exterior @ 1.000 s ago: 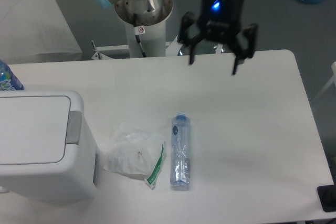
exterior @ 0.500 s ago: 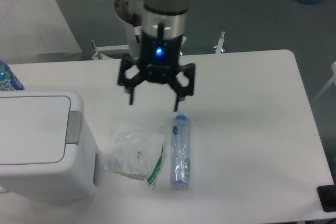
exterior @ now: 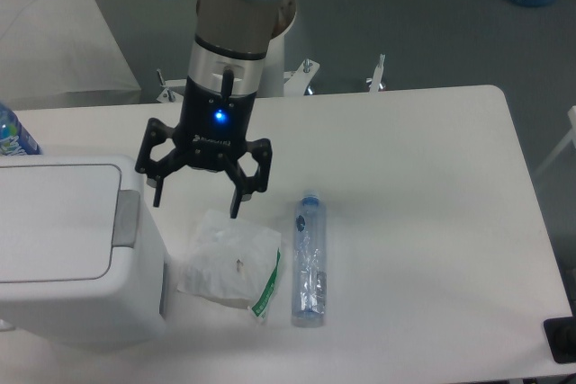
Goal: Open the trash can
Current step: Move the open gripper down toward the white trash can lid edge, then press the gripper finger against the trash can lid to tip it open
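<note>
The trash can (exterior: 67, 249) is a boxy white bin at the table's front left, its flat lid down, with a grey push tab (exterior: 126, 218) on its right edge. My gripper (exterior: 196, 204) is open and empty, fingers pointing down, hanging above the table just right of the tab and above the upper edge of a white plastic bag. It touches nothing.
A thin white plastic bag with a green strip (exterior: 232, 264) lies right of the bin. A clear plastic bottle with a blue cap (exterior: 310, 258) lies beside it. A blue-labelled bottle (exterior: 13, 135) stands behind the bin. The robot base (exterior: 247, 60) stands at the table's far edge.
My gripper has swept from the far right of the table leftward and toward the front, ending next to the bin's push tab. It stayed open. Nothing else moved.
</note>
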You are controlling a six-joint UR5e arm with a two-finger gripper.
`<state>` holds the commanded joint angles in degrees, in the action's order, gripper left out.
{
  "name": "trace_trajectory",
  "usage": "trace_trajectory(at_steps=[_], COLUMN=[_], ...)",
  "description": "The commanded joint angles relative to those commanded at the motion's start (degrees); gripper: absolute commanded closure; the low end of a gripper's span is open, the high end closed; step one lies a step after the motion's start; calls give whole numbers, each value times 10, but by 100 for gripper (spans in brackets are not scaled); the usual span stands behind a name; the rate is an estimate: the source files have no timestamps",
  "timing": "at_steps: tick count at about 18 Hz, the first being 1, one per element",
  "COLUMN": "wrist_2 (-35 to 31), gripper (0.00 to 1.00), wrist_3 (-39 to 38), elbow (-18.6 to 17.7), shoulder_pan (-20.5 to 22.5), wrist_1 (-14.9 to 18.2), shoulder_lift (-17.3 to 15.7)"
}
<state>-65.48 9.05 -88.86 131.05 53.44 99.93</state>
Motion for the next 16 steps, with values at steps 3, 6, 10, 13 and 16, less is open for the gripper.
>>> trace_trajectory(at_steps=[3,6,10,13,16], wrist_2=[-1,-1,-2,-3,-3], gripper=[0,0,0,0,0], wrist_3=[0,0,0,1,1], elbow=[1,2,1,0,-2], shoulder_pan=[-5,-11,-11,-11,-11], wrist_1=[0,-4,-4,-4,-4], shoulder_lift=[7,12,14,14,15])
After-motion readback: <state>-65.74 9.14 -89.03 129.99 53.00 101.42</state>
